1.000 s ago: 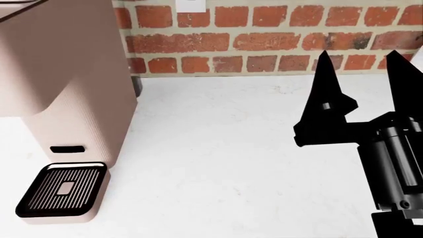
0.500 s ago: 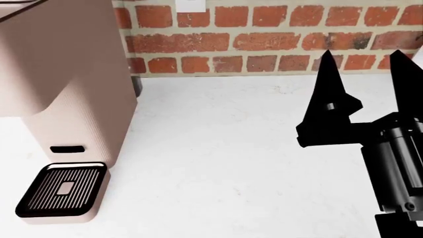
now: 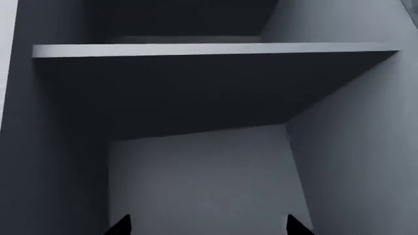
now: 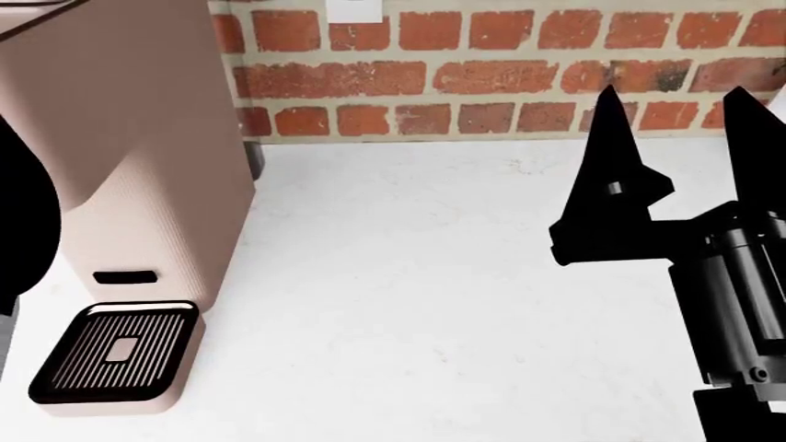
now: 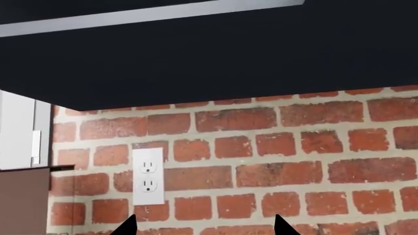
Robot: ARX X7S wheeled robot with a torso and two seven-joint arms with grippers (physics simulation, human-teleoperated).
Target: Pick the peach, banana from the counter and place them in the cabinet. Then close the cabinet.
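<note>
- Your right gripper hangs above the white worktop on the right side of the head view, its two black fingers pointing up toward the brick wall with a clear gap between them: it is spread open and holds nothing.
- In the right wrist view only the two fingertips show, apart from each other, facing the brick wall and a white wall socket; a dark cabinet underside spans the space above the bricks.
- Your left gripper shows in its wrist view only as two dark fingertips, well apart, so it is open and empty too.
- That left wrist view looks into a grey cabinet, with a shelf crossing it; the compartment in view holds nothing you can see.
- A dark shape at the left edge of the head view is too cut off to identify.
- A beige coffee machine stands on the worktop at the left, its black slatted drip tray at its base.
- The peach and the banana are not visible in any view, so you cannot tell from these pictures where they lie.
- The stretch of worktop between the coffee machine and your right gripper runs back to the wall.
</note>
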